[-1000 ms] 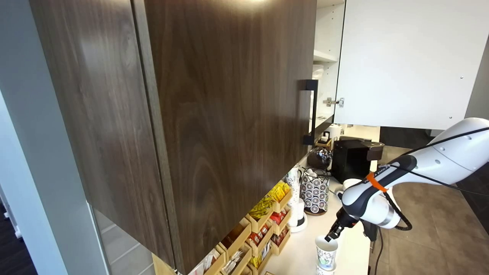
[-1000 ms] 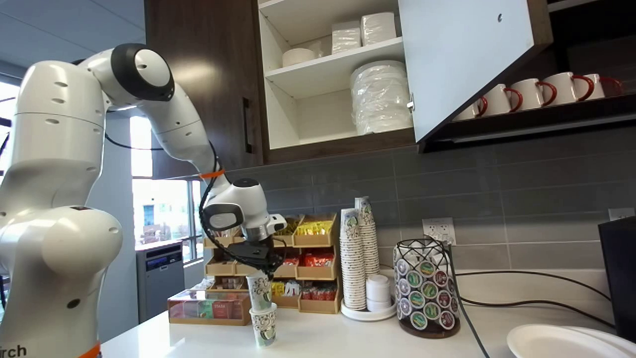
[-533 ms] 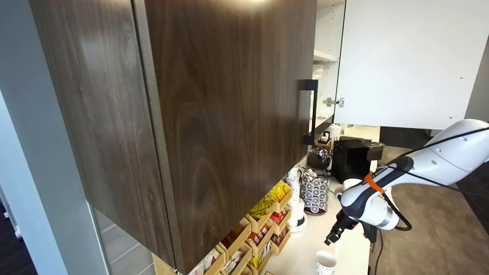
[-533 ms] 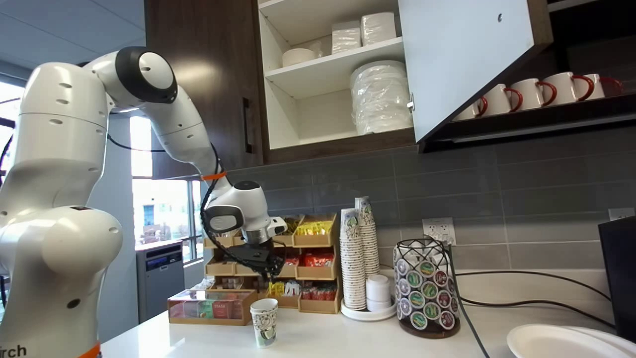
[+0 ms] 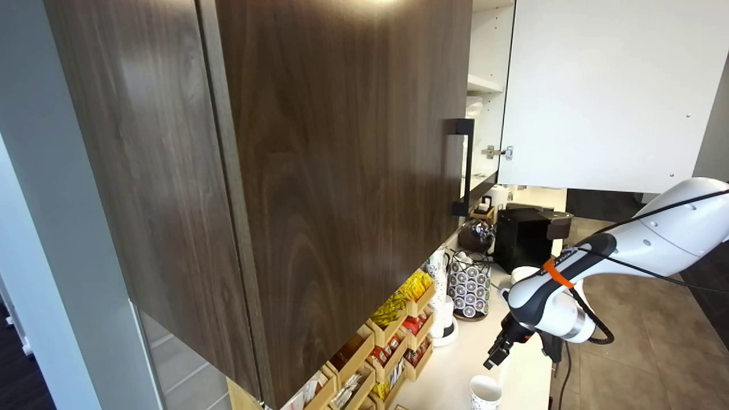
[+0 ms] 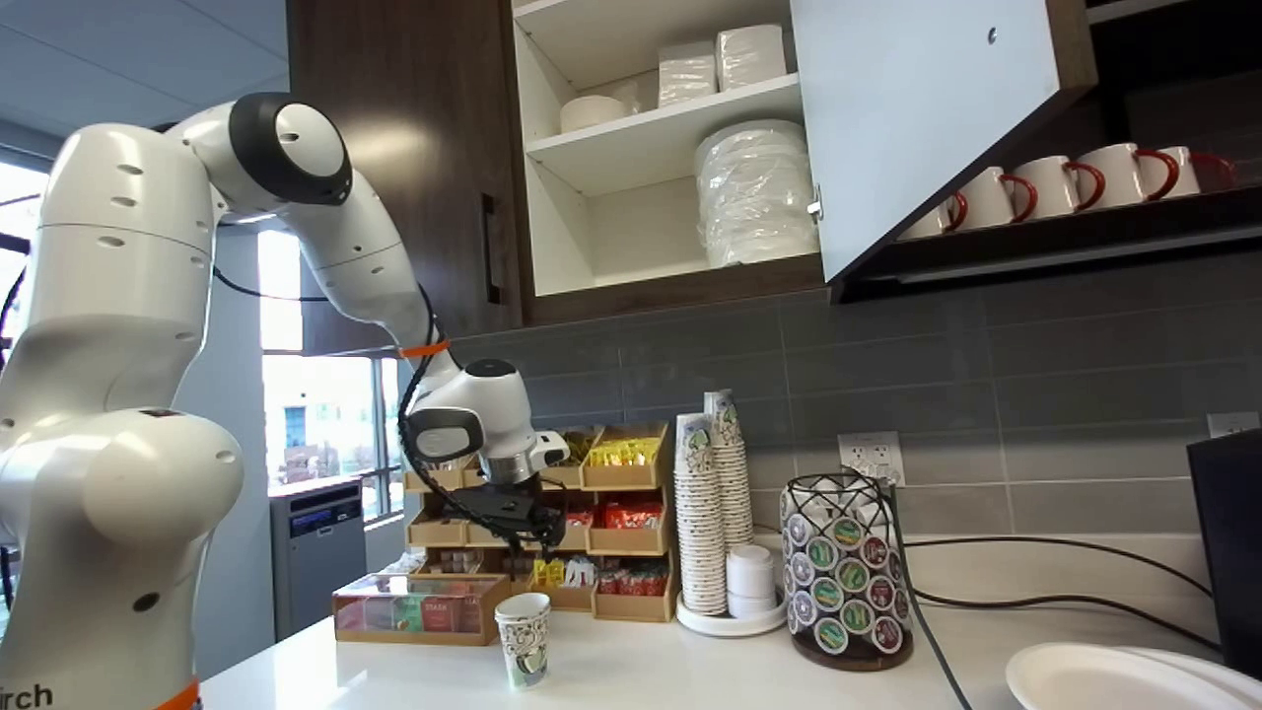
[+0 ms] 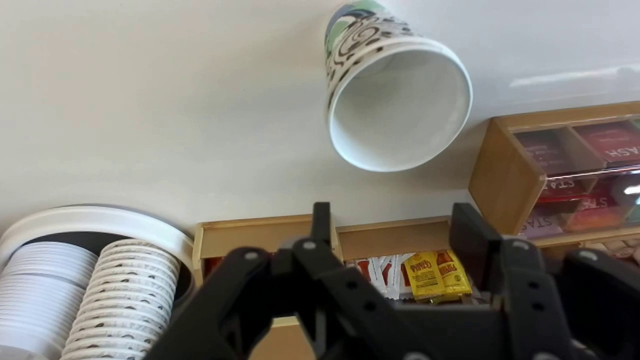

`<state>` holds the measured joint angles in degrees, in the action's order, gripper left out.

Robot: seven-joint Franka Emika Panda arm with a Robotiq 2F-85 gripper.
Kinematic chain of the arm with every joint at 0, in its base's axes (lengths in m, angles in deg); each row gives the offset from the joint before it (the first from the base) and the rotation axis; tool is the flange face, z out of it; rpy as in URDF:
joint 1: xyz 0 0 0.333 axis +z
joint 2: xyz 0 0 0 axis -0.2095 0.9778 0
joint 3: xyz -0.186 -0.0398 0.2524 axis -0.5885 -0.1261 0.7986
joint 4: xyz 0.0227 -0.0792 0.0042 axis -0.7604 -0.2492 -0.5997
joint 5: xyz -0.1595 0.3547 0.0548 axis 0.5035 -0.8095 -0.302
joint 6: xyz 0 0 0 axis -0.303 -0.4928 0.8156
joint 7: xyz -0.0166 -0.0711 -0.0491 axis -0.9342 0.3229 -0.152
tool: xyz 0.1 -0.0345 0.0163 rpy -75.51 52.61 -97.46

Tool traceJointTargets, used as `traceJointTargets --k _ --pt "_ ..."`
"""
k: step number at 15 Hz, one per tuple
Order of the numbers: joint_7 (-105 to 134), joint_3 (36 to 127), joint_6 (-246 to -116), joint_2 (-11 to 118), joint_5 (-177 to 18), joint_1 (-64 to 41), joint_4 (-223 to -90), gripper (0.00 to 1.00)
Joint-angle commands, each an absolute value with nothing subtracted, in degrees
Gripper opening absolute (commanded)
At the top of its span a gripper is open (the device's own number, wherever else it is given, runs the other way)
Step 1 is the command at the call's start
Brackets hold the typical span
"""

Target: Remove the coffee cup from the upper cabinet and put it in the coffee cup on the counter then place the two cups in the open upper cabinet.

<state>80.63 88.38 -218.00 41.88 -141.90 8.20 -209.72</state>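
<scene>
cups [image 6: 525, 641] look nested already, judging by the doubled rim, and stand upright on the counter [image 6: 631, 675], below and apart from the gripper [image 7: 393, 222], whose jaws we see spread with nothing between them. gripping the pair and lifting it into the open upper cabinet [image 6: 636, 232] is, as we judge it, what is left. we note tapered, swirl-printed walls, probably paper, a smooth round white lip, a glossy counter and dark wood-grained cabinet fronts [image 5: 342, 171].

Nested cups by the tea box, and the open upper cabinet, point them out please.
Nested cups [image 6: 524, 646], in an exterior view: patterned outer side.
Open upper cabinet [image 6: 641, 225], in an exterior view: back wall.
</scene>
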Motion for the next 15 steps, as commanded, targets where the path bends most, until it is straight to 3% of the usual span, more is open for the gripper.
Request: traceJointTargets --k 1,2,5,15 --pt "80.6 88.4 -218.0 41.9 -141.9 8.2 -209.7 0.65" --pt "80.5 88.3 -218.8 43.5 -143.2 7.9 -208.9 0.9" --pt "77.7 88.0 -220.6 46.4 -143.0 8.0 -208.2 1.0" --pt "70.9 87.0 -221.1 54.6 -141.6 8.2 -205.1 1.0"
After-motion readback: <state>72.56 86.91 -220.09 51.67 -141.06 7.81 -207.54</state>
